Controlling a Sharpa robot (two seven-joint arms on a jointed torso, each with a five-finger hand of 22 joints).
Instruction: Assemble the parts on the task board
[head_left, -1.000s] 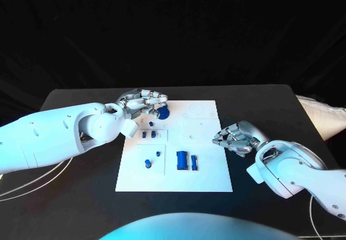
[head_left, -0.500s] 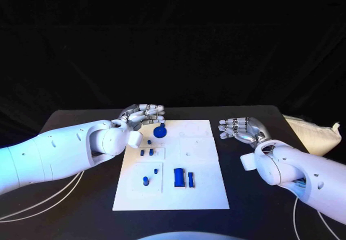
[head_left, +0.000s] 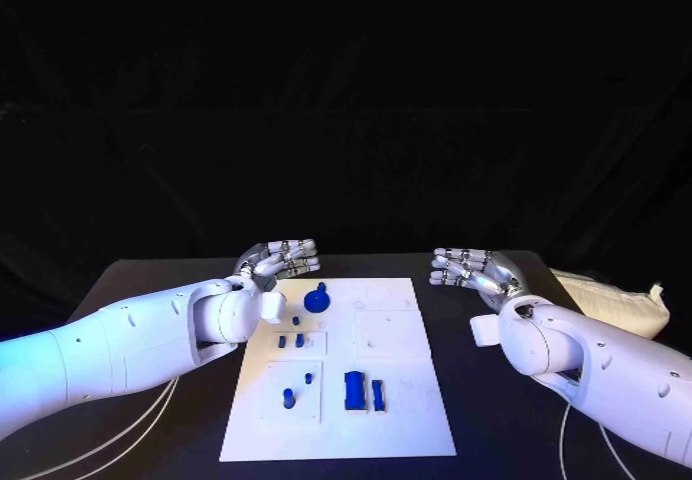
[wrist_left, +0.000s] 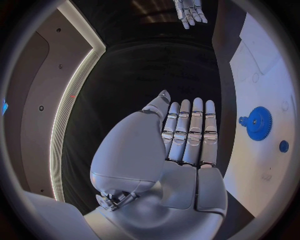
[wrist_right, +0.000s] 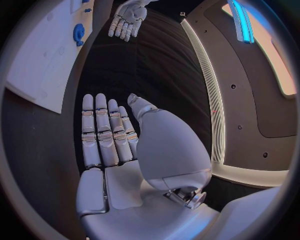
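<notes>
The white task board (head_left: 397, 360) lies in the middle of the black table. A blue gear (head_left: 317, 297) sits near its far left corner, with a small blue piece against its far edge. Small blue pegs (head_left: 291, 341), a rounded blue piece (head_left: 287, 398) and two upright blue blocks (head_left: 355, 390) lie further toward me. My left hand (head_left: 278, 258) is raised past the board's far left corner, flat and empty. Level with it on the right, my right hand (head_left: 464, 268) is also flat and empty. The left wrist view shows the straight fingers (wrist_left: 187, 135), the gear (wrist_left: 257, 123) and the board (wrist_left: 262, 75). The right wrist view shows the empty palm (wrist_right: 109, 145) and the gear (wrist_right: 79, 33).
A white bag (head_left: 623, 305) lies on the table's right edge, beside my right arm. Pale cables (head_left: 101, 435) run along the left side of the table under my left arm.
The head view has shifted. My left hand has moved away from above the blue gear and come down a little. Both hands have uncurled from bent fingers to flat open palms.
</notes>
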